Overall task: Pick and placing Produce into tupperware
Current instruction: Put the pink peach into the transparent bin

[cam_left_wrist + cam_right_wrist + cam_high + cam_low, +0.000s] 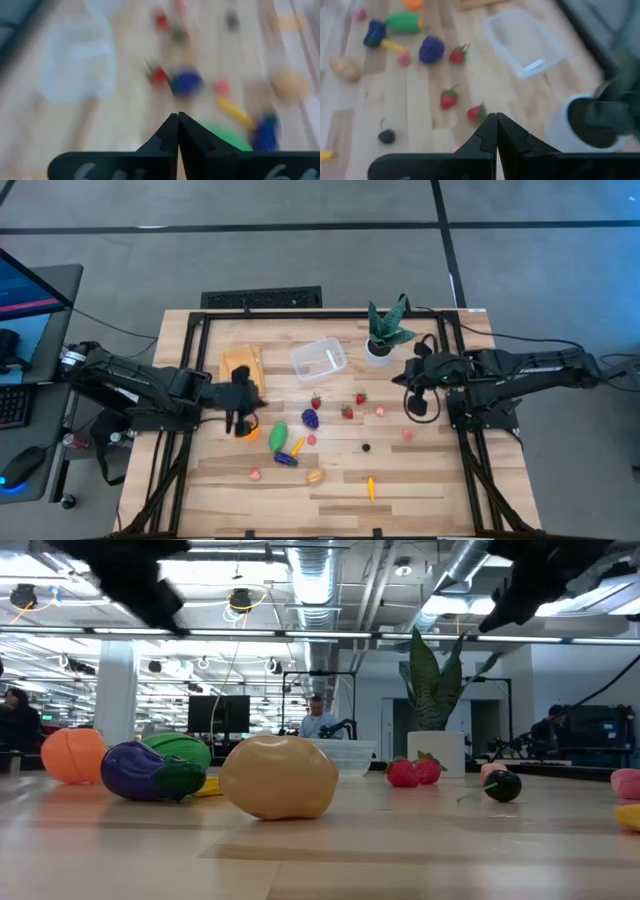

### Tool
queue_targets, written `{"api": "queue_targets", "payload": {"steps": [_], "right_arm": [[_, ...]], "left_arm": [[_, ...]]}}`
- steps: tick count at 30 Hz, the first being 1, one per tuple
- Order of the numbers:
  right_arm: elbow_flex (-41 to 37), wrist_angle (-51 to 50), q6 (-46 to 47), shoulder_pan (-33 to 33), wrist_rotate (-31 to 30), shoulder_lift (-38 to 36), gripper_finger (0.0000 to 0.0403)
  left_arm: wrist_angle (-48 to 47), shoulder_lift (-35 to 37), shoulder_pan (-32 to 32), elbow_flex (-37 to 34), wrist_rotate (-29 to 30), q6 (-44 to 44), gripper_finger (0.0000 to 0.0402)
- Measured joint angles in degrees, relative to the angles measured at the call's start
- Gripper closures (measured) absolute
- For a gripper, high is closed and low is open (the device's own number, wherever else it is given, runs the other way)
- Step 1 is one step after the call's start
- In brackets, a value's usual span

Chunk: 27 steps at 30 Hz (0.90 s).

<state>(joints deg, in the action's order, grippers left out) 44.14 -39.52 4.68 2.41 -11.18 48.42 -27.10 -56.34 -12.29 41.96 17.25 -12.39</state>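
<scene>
A: Clear tupperware (pixel 319 359) sits at 12 o'clock of the produce scatter, empty, beside the tan cloth (pixel 242 364).
B: Grippers?
A: Left gripper (pixel 243 417) fingers pinched together, holding nothing, at 11 o'clock of the green vegetable (pixel 278 437). Right gripper (pixel 417 404) likewise closed and empty, at 3 o'clock of the strawberries (pixel 347 412).

A tan potato (pixel 279 776) lay near the table's (pixel 320 860) front edge, an eggplant (pixel 148 771) beside it, strawberries (pixel 414 771) behind.
</scene>
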Motion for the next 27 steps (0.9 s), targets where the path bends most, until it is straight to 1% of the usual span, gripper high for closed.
{"api": "queue_targets", "payload": {"steps": [1,3,6,9,12,18,21,24,27], "right_arm": [[0.35,0.08,-0.01,-0.39,0.0,0.92,0.0403],[0.59,0.06,-0.07,-1.19,0.37,2.29,0.0403],[0.63,-0.07,-0.14,-2.27,2.37,3.4,0.0402],[0.63,-0.14,0.01,-3.05,4.55,3.77,0.0387],[0.65,-1.39,1.35,-3.25,5.24,3.8,0.0349],[-0.36,-2.03,3.43,-2.81,5.24,3.79,0.0251],[-1.56,-1.94,4.2,-1.27,5.24,3.81,0.0208],[-3.56,-1.2,6.43,0.62,5.2,3.81,0.0182],[-5.37,-0.4,9.81,2.5,4.86,3.83,0.0172]], "left_arm": [[2.57,0.0,0.58,0.04,0.39,-0.26,0.0401],[5.77,0.0,1.81,0.05,-1.87,-0.81,0.0401],[6.11,0.0,2.53,0.95,-6.18,-0.93,0.0401],[6.5,0.0,2.04,1.15,-6.69,-1.33,0.0401],[7.42,0.0,1.38,1.16,-6.46,-1.48,0.0401],[6.7,0.0,1.31,1.07,-4.74,-1.17,0.0401],[5.92,0.0,1.28,0.18,-4.38,-3.38,0.0401],[4.25,-0.02,1.28,-0.08,-4.4,-4.29,0.0401],[3.65,-0.02,1.28,-0.09,-4.39,-2.72,0.0401]]}}
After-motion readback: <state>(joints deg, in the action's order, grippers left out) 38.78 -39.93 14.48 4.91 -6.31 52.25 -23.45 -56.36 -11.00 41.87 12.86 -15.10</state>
